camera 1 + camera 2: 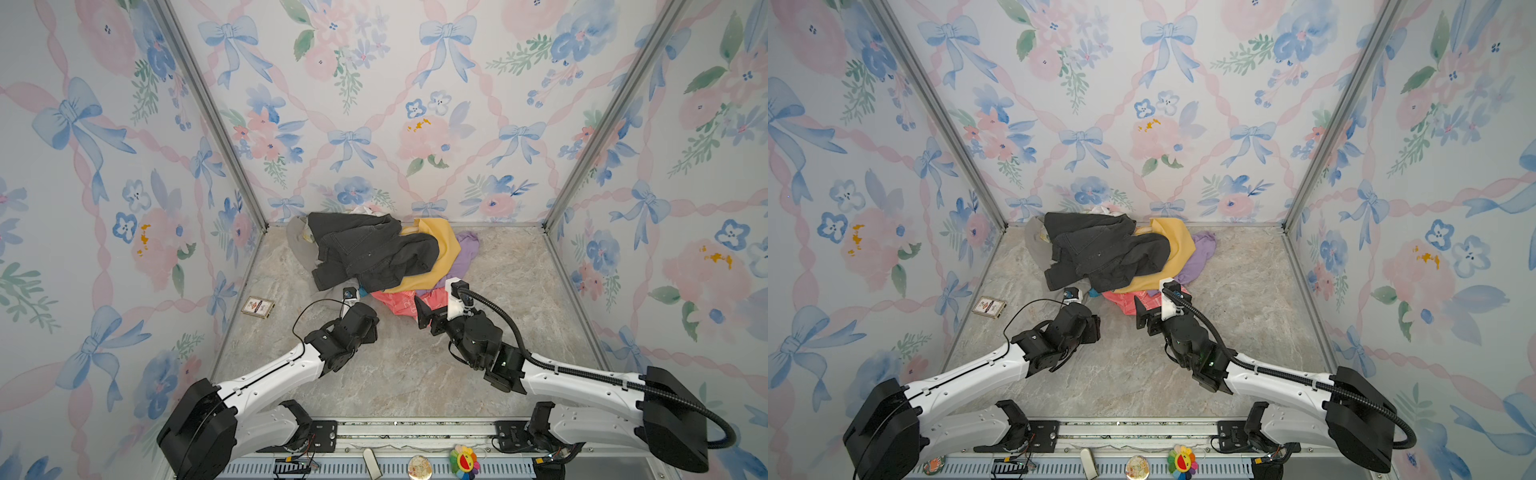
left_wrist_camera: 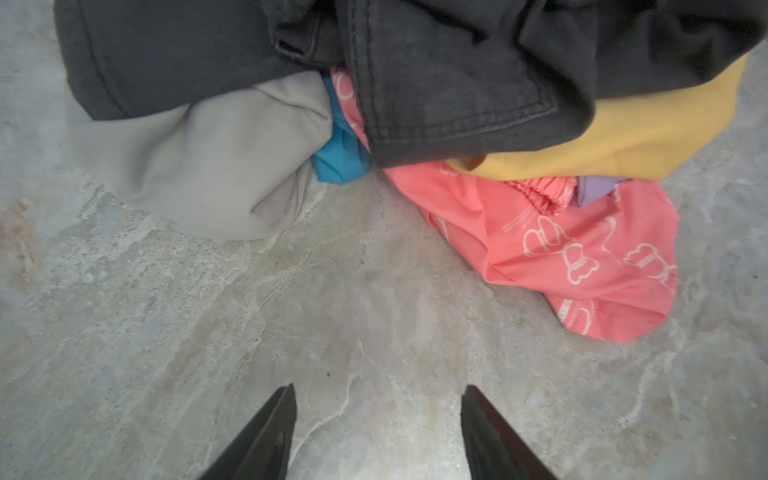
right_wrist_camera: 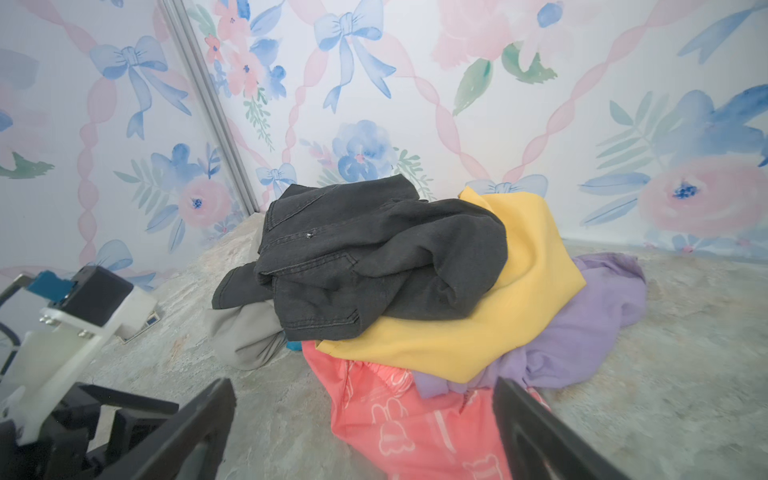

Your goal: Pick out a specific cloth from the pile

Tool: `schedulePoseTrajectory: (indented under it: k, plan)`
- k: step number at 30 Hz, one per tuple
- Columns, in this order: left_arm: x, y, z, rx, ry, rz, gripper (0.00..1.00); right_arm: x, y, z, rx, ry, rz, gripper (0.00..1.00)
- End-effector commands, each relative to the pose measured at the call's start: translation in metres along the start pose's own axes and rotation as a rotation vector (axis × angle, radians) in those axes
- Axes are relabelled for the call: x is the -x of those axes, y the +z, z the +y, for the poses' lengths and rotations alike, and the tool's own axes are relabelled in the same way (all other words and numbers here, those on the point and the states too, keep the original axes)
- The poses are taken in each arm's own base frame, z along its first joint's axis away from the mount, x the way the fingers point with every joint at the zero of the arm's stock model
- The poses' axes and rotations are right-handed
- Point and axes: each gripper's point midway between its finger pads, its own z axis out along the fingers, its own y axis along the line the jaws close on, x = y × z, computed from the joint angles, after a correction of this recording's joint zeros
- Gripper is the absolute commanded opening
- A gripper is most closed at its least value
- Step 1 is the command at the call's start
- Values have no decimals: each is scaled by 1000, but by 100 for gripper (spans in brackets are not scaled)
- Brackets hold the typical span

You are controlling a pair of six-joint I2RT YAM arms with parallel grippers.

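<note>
Robot lab booth
Floral wallpaper panels in metal framing, marble-look floor, two arms bolted to a rail.

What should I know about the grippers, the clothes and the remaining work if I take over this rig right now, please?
Left gripper: open, empty, over bare floor, pointing at the near edge of the pile.
Right gripper: open wide, empty, close by the pink cloth.
Teal cloth: only a small patch shows, wedged between the grey cloth and the pink cloth, under the hem of the dark jacket that tops the pile.
Done: nothing picked out yet.
Left: grip the teal patch, probably with the left gripper, and draw it out from under the jacket.
</note>
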Motion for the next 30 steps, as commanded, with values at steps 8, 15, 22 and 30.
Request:
schedulePoseTrajectory:
  k: [8, 15, 22, 30]
  plan:
    - [17, 18, -11, 102, -71, -185, 60, -9, -10, -36, -34, 41, 45, 100]
    - [15, 36, -13, 147, -45, -224, 58, -7, -11, -51, -54, 61, 29, 100]
    - [9, 44, -7, 164, -55, -309, 55, -4, -12, -60, -46, 64, 13, 100]
    - [14, 48, -29, 41, -8, -234, 56, -18, -5, -58, 6, 34, 53, 99]
